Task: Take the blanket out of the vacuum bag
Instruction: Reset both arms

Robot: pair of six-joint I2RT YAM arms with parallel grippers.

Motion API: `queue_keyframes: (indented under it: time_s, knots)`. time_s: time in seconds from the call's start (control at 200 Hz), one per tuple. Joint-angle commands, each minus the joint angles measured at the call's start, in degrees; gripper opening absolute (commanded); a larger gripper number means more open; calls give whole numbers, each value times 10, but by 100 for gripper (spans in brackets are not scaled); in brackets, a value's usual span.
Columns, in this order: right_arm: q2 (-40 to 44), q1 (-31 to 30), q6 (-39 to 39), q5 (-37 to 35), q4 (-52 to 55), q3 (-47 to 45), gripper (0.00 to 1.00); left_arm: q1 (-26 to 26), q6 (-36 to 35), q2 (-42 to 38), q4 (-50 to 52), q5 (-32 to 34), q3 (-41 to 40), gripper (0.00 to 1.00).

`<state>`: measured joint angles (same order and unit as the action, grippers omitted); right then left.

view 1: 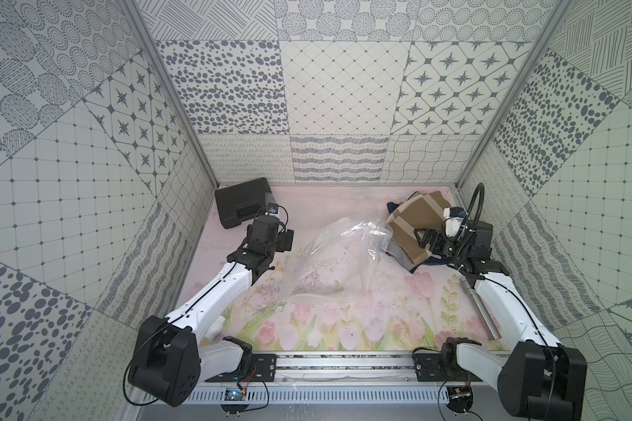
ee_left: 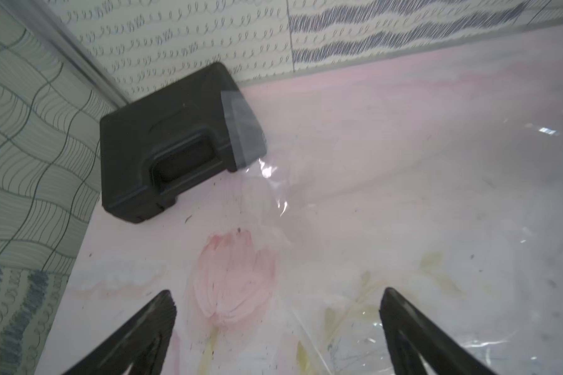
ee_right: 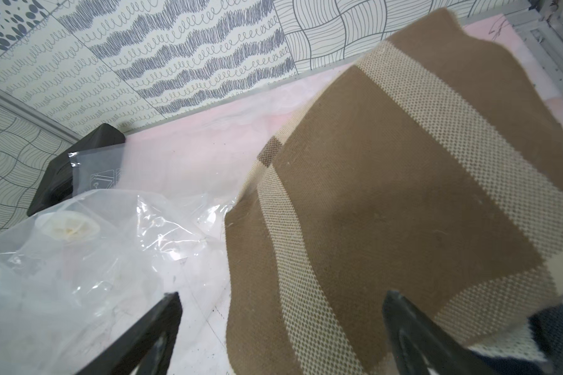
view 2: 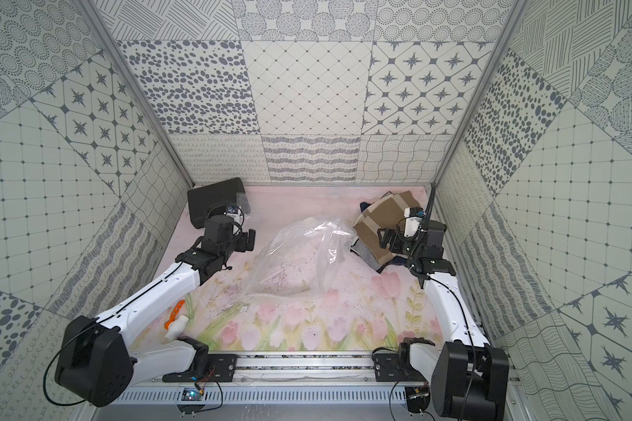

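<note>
The blanket (view 1: 409, 218) is lying outside the seemingly empty vacuum bag (view 1: 329, 262), just ahead of the right gripper (ee_right: 281, 295). This and the left gripper (ee_left: 277, 292) are gaping, holding nothing.

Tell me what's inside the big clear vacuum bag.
Nothing shows inside the large crinkly transparent vacuum bag; only the pink floral table mat shows through it. The brown blanket with cream stripes lies outside, beside it. Glare and crumpled folds hide small patches.
</note>
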<state>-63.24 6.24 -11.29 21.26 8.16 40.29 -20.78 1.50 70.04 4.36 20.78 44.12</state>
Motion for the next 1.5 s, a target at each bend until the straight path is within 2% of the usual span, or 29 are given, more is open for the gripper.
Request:
queue_keyframes:
  time_s: [0.0, 0.15, 0.22, 0.325, 0.415, 0.485, 0.615, 0.715, 0.881, 1.011, 1.066, 1.151, 1.266, 1.356, 1.496]
  knots:
    - [28, -1, 24, -49, -109, -24, 99, 22, -4, -8, -156, 109, -79, 99]
    - [30, -5, 59, -111, -177, -66, 99, 47, -21, 29, -230, 98, -116, 99]
    - [22, -5, 68, -107, -204, -73, 99, 48, -36, 45, -268, 90, -127, 99]
    - [-2, -5, 67, -106, -247, -81, 99, 51, -19, 46, -272, 90, -138, 99]
    - [-9, -4, 60, -112, -282, -102, 99, 51, -21, 27, -350, 63, -194, 99]
    - [-3, -4, 59, -119, -298, -123, 99, 54, -20, 23, -384, 69, -223, 99]
    - [8, -6, 65, -139, -298, -145, 99, 62, -42, 58, -462, 74, -252, 100]
    - [21, -9, 70, -139, -314, -163, 99, 84, -42, 80, -546, 21, -270, 100]
    - [17, -9, 84, -142, -318, -177, 99, 101, -40, 126, -580, -42, -257, 100]
    - [-22, -9, 85, -123, -421, -216, 99, 115, -44, 184, -668, -67, -273, 100]
    - [-50, -9, 85, -105, -471, -226, 99, 132, -24, 189, -677, -97, -283, 100]
    - [-109, -10, 82, -84, -536, -228, 99, 141, -33, 223, -728, -123, -287, 100]
    - [-206, -13, 68, -70, -600, -208, 98, 153, -21, 206, -670, -154, -273, 100]
    - [-263, -41, 102, -73, -595, -181, 99, 162, -16, 200, -639, -177, -261, 100]
    - [-260, -54, 105, -106, -584, -178, 99, 163, -20, 202, -641, -181, -262, 100]
